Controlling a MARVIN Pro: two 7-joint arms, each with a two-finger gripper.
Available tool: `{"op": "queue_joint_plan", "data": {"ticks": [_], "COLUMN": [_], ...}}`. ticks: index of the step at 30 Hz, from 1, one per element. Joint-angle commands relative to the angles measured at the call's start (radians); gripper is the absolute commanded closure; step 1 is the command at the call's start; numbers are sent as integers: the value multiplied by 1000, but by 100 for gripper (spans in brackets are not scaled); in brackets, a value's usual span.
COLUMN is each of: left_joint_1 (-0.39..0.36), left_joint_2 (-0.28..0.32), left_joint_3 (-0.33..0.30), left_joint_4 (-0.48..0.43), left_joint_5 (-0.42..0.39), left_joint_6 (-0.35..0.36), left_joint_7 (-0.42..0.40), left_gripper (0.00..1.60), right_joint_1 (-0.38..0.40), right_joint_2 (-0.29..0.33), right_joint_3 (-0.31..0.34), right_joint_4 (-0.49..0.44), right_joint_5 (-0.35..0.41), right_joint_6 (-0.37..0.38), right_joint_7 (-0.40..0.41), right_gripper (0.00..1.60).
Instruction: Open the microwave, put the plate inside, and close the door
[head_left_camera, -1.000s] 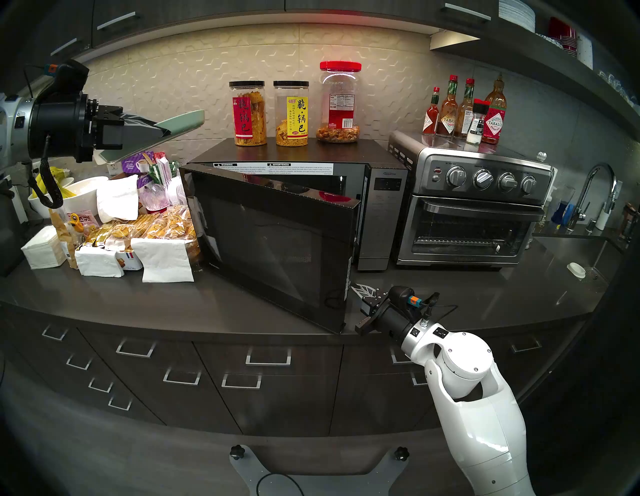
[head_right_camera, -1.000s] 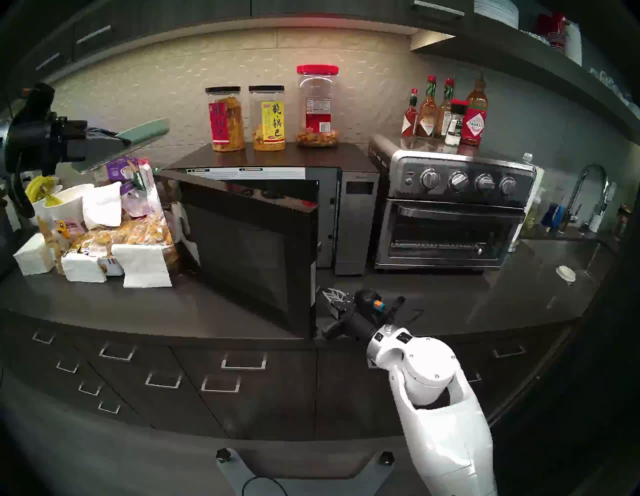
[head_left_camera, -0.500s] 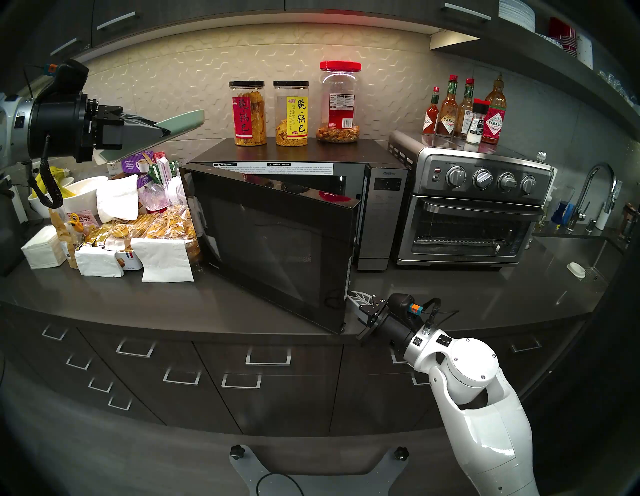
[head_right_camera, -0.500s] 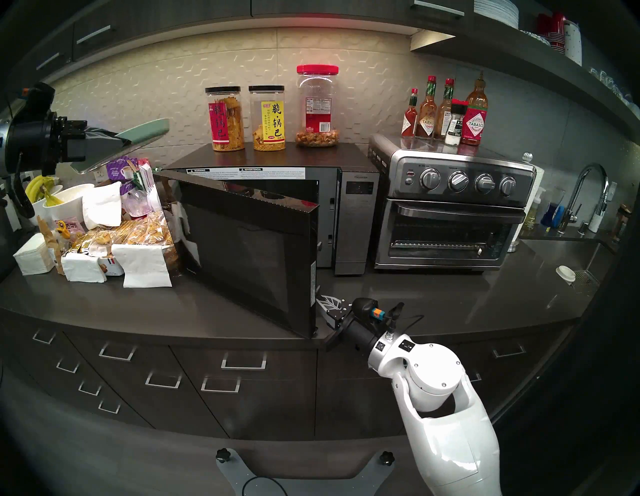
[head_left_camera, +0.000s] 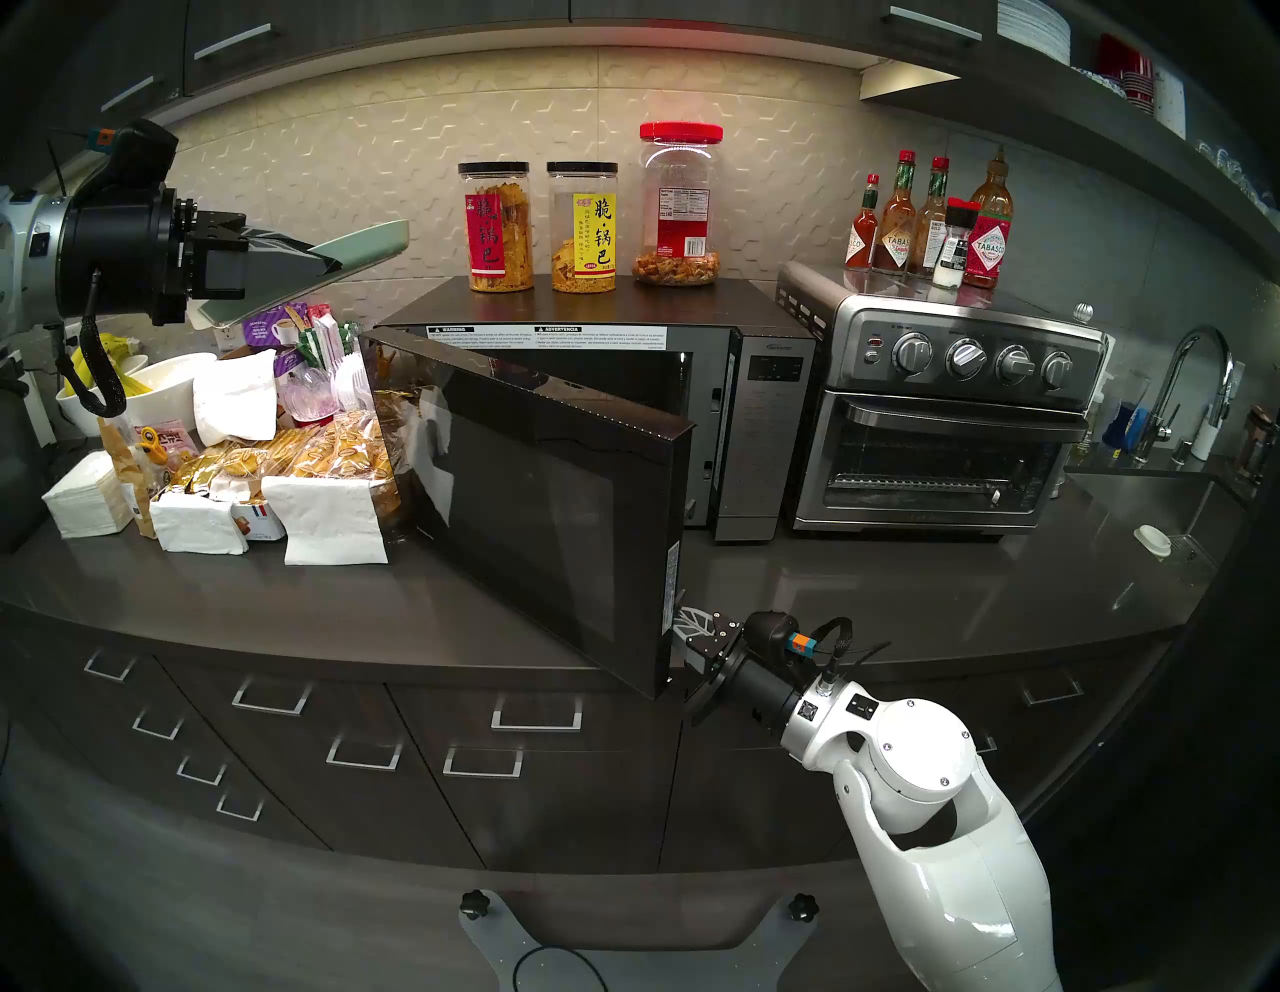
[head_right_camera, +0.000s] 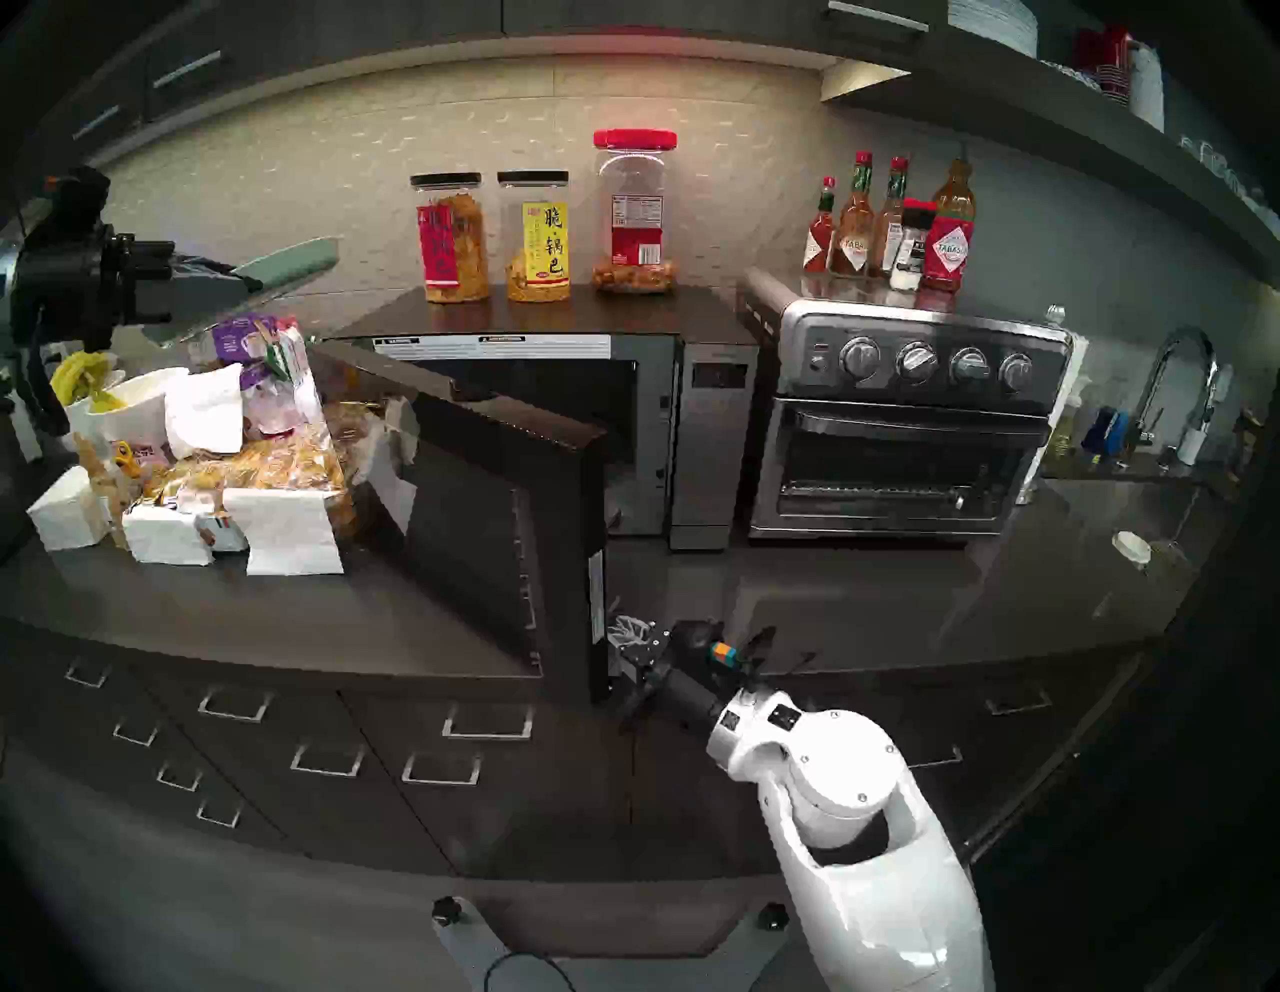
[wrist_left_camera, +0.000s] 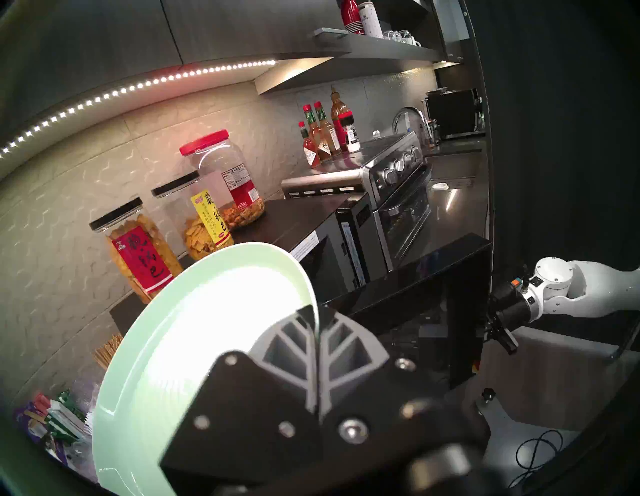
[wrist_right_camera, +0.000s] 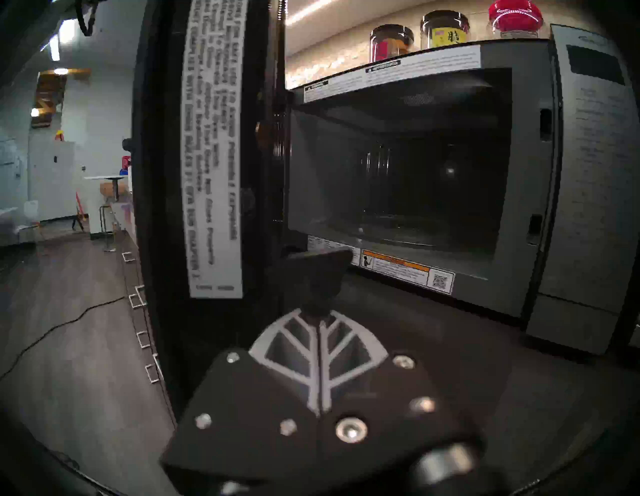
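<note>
- Door (head_left_camera: 547, 499) swings wider than a moment ago, nudged by the right gripper (head_left_camera: 682, 623), fingers pressed together.
- Left gripper (wrist_left_camera: 317, 332) pinches the plate (wrist_left_camera: 194, 332), waiting for room.

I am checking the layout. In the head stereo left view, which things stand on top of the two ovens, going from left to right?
Red-label jar → yellow-label jar → red-lid jar on the microwave; then the sauce bottles on the toaster oven.
</note>
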Motion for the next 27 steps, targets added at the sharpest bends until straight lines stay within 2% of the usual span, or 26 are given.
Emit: {"op": "queue_joint_plan", "data": {"ticks": [1,6,12,27], "left_joint_1": [-8,-8,-7,-7], "left_joint_2": [1,1,0,0], "left_joint_3": [-12,-12,-13,-13], "left_joint_4": [-1,-1,-1,-2], "left_joint_5": [1,1,1,2], "left_joint_6": [0,0,1,1], "left_joint_7": [-2,-1,-2,-2], "left_gripper": [160,160,160,160], "right_joint_1": [-71,-136,-189,-223], "right_joint_2": [-8,2,7,-5], "right_joint_3": [-50,-81,-103,-153], "right_joint_4": [-81,-132,-145,-124], "right_joint_5": [-10,-23,-54,-93], "right_joint_6": [-21,-31,-56,-83], "right_joint_7": [3,12,5,1], "right_gripper": [160,160,160,160]}}
